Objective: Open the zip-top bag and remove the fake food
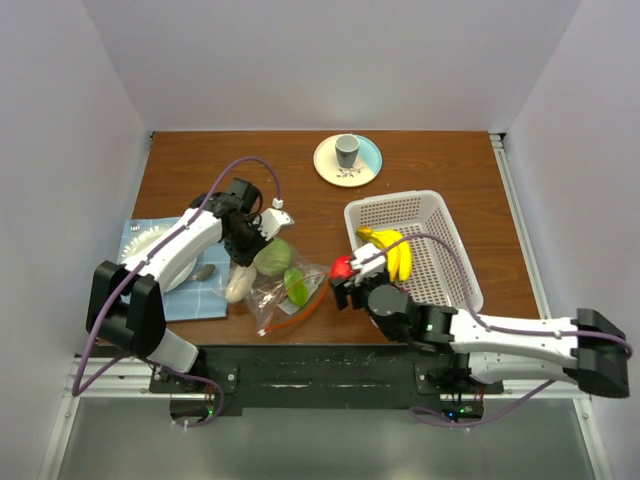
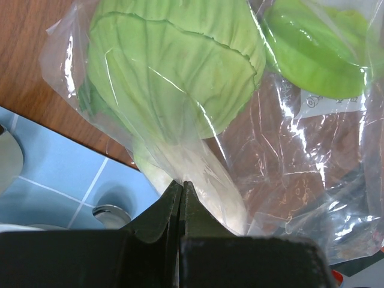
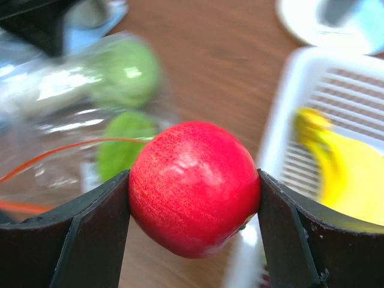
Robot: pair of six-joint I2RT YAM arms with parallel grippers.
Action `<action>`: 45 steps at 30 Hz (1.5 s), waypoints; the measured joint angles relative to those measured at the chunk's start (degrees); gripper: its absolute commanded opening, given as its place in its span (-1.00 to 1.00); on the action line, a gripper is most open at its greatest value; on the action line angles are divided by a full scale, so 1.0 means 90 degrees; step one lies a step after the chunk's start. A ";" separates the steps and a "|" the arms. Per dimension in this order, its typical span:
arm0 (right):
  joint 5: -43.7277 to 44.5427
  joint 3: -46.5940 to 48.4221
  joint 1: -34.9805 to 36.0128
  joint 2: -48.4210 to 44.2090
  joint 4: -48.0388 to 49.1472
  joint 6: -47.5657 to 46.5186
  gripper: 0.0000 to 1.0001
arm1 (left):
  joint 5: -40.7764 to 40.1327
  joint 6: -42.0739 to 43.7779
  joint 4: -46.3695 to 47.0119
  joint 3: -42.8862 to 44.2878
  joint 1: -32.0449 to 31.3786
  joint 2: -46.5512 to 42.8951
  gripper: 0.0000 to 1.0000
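A red fruit (image 3: pixel 195 189) is gripped between the right jaws, just beside the near-left corner of the white basket (image 1: pixel 395 197). The basket lies rightward and farther, with open room beside the banana bunch (image 1: pixel 392 250). To the left, the zip-top bag (image 1: pixel 290 300), green pieces (image 2: pixel 174 66) inside, lies on the table (image 1: pixel 420 160), its film pinched in the closed left jaws.

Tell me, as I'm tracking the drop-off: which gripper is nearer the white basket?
Right. The right gripper, shut on the red fruit, is beside the basket at its near-left corner; the left gripper pinches the zip-top bag farther left, well clear of it.
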 measured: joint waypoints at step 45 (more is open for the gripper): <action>-0.0338 0.1841 0.0478 0.3920 0.0534 0.0248 0.98 | -0.0117 -0.0007 0.0017 0.0000 -0.0129 0.0070 -1.00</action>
